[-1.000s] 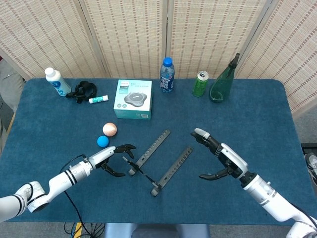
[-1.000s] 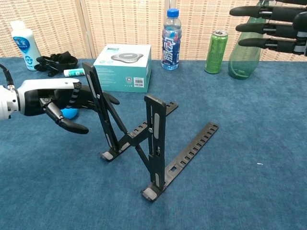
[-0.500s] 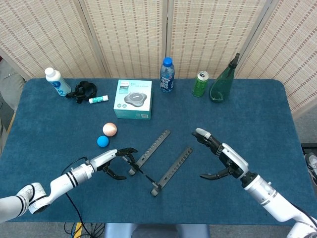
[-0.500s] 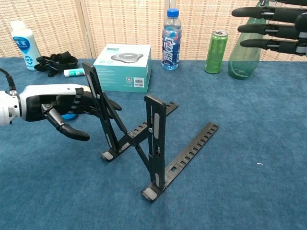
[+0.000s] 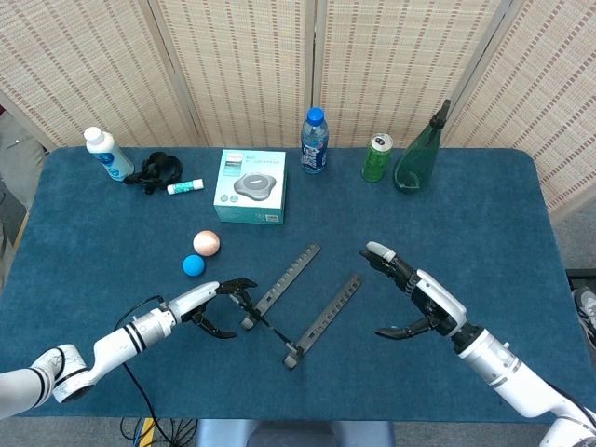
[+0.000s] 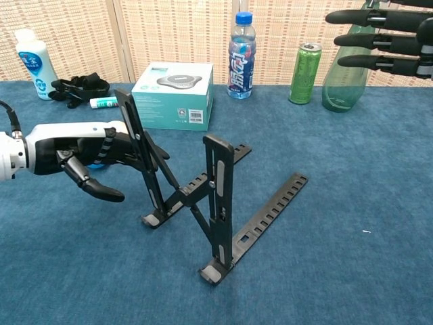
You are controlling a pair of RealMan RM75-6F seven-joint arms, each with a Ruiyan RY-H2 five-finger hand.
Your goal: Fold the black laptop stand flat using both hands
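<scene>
Chest view showed the left hand pressed in against the left upright of the black laptop stand, where a second earlier it had already been, much the same. Its upper fingers looked to have slipped behind the raised arm while the thumb sat below and in front, not yet closed; whether they truly touched the metal was hard to say from this angle, so the hand was best called spread and holding nothing. The stand itself had not shifted: it stood unfolded in the middle of the blue table, both uprights raised and its two slotted base rails lying flat. In the head view the left hand sat just beside the stand's near-left foot.

The right hand had barely moved, hovering empty with fingers extended, well apart from the stand on its right side. That meant only one side was ready; folding with both hands would need the right to come across.
</scene>
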